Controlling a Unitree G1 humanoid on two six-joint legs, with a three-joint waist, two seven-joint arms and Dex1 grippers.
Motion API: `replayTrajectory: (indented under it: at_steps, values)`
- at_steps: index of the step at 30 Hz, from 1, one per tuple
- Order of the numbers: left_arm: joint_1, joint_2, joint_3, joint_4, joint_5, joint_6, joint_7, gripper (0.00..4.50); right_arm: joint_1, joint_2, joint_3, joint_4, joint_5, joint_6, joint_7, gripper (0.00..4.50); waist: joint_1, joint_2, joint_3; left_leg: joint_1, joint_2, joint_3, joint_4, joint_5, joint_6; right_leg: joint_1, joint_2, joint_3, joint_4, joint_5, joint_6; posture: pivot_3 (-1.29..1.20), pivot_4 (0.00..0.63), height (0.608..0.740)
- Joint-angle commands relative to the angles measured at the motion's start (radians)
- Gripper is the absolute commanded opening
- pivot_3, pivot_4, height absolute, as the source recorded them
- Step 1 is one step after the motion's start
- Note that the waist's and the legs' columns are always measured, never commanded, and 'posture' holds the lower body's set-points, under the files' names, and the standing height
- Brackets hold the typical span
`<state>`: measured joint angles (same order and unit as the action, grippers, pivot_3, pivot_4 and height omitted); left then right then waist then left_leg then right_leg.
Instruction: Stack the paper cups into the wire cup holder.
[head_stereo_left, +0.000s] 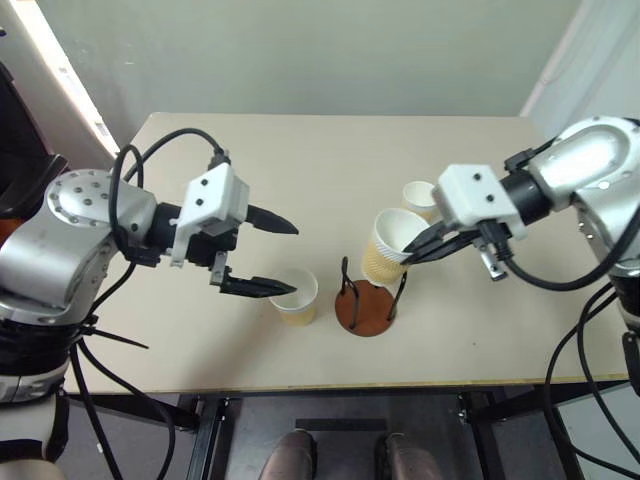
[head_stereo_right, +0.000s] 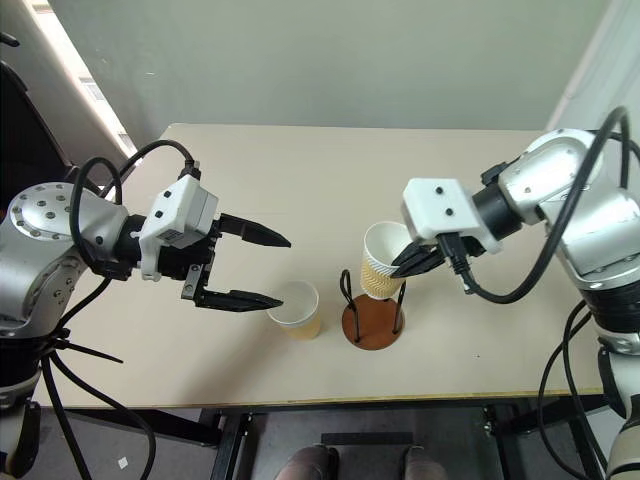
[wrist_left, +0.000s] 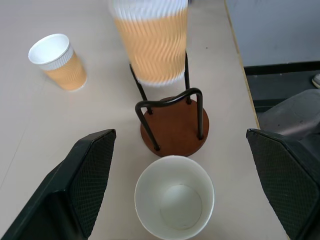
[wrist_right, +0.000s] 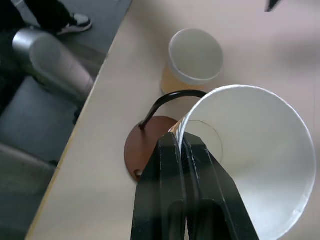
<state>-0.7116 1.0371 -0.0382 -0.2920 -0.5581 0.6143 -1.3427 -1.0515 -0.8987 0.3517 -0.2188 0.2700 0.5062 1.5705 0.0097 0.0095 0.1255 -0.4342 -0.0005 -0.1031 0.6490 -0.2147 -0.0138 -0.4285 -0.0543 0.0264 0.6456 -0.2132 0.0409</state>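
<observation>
Right gripper pinches paper cup rim — above wire cup holder.

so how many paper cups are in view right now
3: one cup pinched at its rim by the right gripper above the wire holder, one standing left of the holder, one standing behind the right gripper.

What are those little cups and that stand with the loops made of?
The cups look like paper: a rippled tan sleeve, matte white inside, and a rolled rim. The stand's round base looks like reddish-brown wood with a smooth finish, though it could be plastic. Its loops look like thin black-coated metal wire.
</observation>
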Motion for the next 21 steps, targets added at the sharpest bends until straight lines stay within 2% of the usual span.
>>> replayTrajectory:
  at_steps: [1, 7, 11, 15, 18, 21]
  values:
    - [-0.003, 0.01, 0.027, -0.027, -0.003, -0.005, 0.005, 4.5, -0.022, 0.014, 0.013, 0.018, -0.035, -0.039, 0.007, 0.66, 0.0, 0.0, 0.0, 0.0, 0.0, 0.0, 0.0, 0.0, 0.0, 0.0, 0.0, 0.0, 0.0, 0.0, 0.0, 0.0, 0.15, 0.74]
    - [-0.01, 0.003, 0.019, -0.031, 0.0, 0.001, 0.013, 4.5, -0.036, 0.029, 0.013, 0.073, -0.072, -0.083, 0.019, 2.72, 0.0, 0.0, 0.0, -0.001, 0.0, 0.0, 0.0, 0.0, 0.0, 0.0, 0.0, 0.0, -0.001, 0.0, 0.0, 0.0, 0.15, 0.74]
    - [-0.026, -0.02, -0.011, -0.015, 0.043, -0.011, 0.053, 4.5, -0.121, 0.089, 0.011, 0.321, -0.204, -0.196, -0.11, 4.05, -0.001, 0.0, 0.0, 0.0, 0.0, 0.0, -0.001, 0.0, 0.0, -0.001, 0.0, 0.0, 0.0, 0.001, -0.002, 0.0, 0.15, 0.74]
    - [-0.076, -0.066, -0.048, 0.043, 0.128, -0.028, 0.133, 4.5, -0.229, 0.157, 0.071, 0.701, -0.385, -0.408, -0.246, 4.05, 0.001, 0.0, 0.0, 0.0, 0.001, -0.001, -0.001, 0.002, -0.001, -0.002, 0.0, 0.0, 0.001, 0.004, -0.006, 0.0, 0.15, 0.74]
    - [-0.11, -0.098, -0.086, 0.085, 0.2, -0.033, 0.186, 4.5, -0.293, 0.222, 0.093, 0.929, -0.457, -0.519, -0.297, 4.05, 0.002, 0.0, 0.0, 0.0, 0.001, -0.002, -0.002, 0.003, -0.001, -0.003, 0.0, 0.0, 0.001, 0.006, -0.008, 0.0, 0.15, 0.74]
    - [-0.133, -0.148, -0.094, 0.1, 0.212, 0.004, 0.233, 4.5, -0.345, 0.275, 0.118, 1.116, -0.527, -0.615, -0.34, 4.05, 0.002, 0.0, 0.0, -0.001, 0.001, -0.002, -0.002, 0.003, -0.001, -0.005, 0.0, 0.0, 0.001, 0.007, -0.007, 0.0, 0.15, 0.74]
